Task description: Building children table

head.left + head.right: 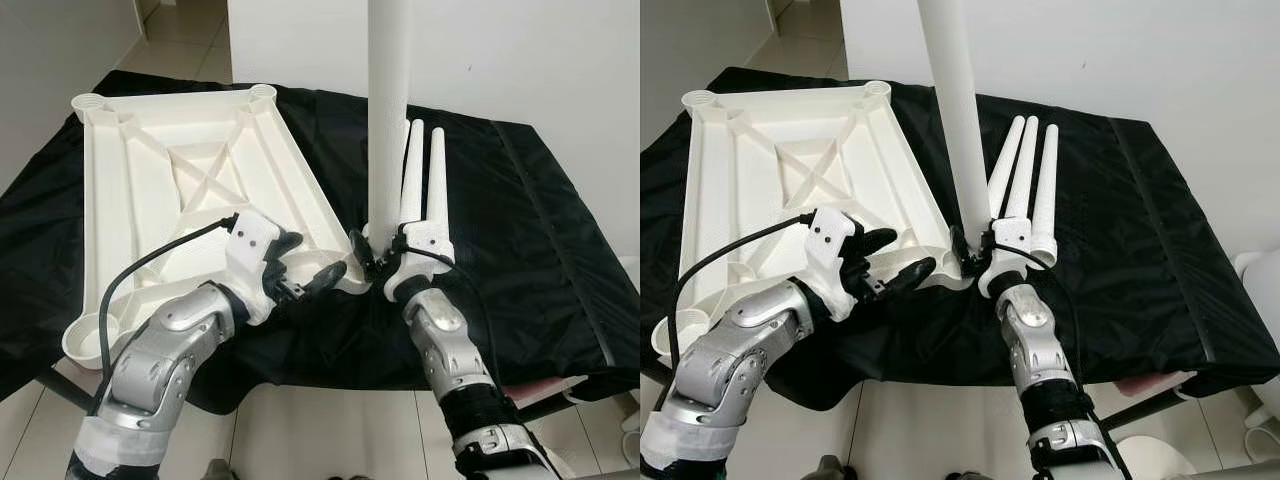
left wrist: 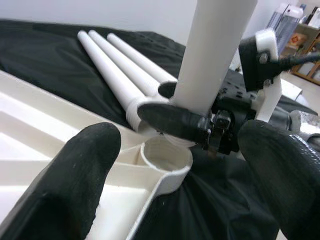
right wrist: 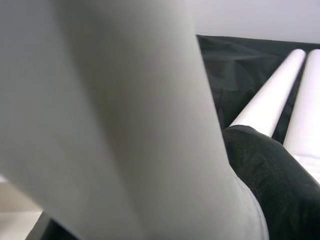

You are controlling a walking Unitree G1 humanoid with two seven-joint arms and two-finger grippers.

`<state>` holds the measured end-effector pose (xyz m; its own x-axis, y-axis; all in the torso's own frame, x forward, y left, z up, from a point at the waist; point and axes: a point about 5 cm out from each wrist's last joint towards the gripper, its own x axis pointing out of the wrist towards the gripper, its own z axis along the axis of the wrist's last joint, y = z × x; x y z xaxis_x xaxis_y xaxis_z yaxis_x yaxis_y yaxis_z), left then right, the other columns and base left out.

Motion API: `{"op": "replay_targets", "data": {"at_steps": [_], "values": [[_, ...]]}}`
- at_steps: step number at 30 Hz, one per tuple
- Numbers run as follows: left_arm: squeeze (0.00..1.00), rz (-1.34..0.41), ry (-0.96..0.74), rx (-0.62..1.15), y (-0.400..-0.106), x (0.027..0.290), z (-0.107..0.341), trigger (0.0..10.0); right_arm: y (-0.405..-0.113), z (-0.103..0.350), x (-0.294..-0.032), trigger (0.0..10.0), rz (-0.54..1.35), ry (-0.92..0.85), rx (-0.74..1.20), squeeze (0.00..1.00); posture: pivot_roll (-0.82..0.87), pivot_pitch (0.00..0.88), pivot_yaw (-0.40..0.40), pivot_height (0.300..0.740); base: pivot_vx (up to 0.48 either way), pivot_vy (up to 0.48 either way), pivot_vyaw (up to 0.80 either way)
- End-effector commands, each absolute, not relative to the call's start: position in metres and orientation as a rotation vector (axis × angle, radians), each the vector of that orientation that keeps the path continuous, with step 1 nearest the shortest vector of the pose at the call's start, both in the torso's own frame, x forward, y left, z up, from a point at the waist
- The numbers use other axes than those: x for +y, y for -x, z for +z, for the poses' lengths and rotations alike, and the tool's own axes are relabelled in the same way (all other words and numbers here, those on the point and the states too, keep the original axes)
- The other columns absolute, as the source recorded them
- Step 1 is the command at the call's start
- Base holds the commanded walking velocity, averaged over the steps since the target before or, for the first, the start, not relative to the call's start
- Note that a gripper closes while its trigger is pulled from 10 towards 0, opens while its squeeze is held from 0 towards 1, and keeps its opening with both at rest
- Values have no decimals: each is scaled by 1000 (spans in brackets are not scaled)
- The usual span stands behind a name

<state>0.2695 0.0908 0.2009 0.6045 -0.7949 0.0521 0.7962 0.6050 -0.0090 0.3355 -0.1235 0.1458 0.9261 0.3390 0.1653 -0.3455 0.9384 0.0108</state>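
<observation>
A white table top [image 1: 180, 170] lies upside down on a black cloth [image 1: 540, 230], ribs and corner sockets facing up. My right gripper [image 1: 368, 255] is shut on a white table leg [image 1: 388, 120] and holds it upright. The leg's lower end [image 2: 200, 95] hangs just right of the near right corner socket [image 2: 165, 157]. My left gripper [image 1: 312, 258] stands open just left of that corner, its fingers [image 2: 75, 175] either side of the socket and touching nothing. Three spare legs [image 1: 1025, 170] lie side by side on the cloth behind the right gripper.
The cloth-covered table reaches to a white wall [image 1: 500, 50] at the back. Tiled floor [image 1: 320, 430] shows below the near edge. A black cable [image 1: 150, 265] runs from my left wrist over the table top. White objects [image 1: 1260, 270] stand off the table's right side.
</observation>
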Motion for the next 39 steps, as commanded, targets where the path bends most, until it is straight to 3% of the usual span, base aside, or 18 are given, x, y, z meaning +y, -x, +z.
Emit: {"op": "replay_targets", "data": {"at_steps": [1,2,3,15,23,32,33,39], "values": [[1000,-1023,26,-78,-267,84,210,10000,-337,153,-126,10000,373,-29,-177,0,97,91,-79,740,0,0,0],[1000,-1023,26,-78,-267,84,210,10000,-337,153,-126,10000,373,-29,-177,0,97,91,-79,740,0,0,0],[0,-1039,19,-137,-270,79,221,10000,-337,155,-128,10000,398,-31,-172,0,97,91,-79,740,0,0,0],[0,-1098,107,-300,-289,54,265,10000,-333,160,-113,10000,536,-59,-149,0,74,78,-77,740,0,0,0],[0,-1189,201,-393,-287,42,291,10000,-328,162,-109,10000,613,-64,-126,0,71,77,-76,740,0,0,0],[0,-1253,244,-387,-287,40,295,10000,-327,162,-108,10000,628,-69,-115,0,60,68,-67,740,0,0,0],[0,-1259,254,-382,-288,40,295,0,-326,161,-108,10000,630,-70,-110,0,60,63,-63,740,0,0,0],[0,-1255,255,-389,-291,41,296,0,-324,160,-108,10000,631,-71,-100,0,61,58,-60,740,0,0,0]]}}
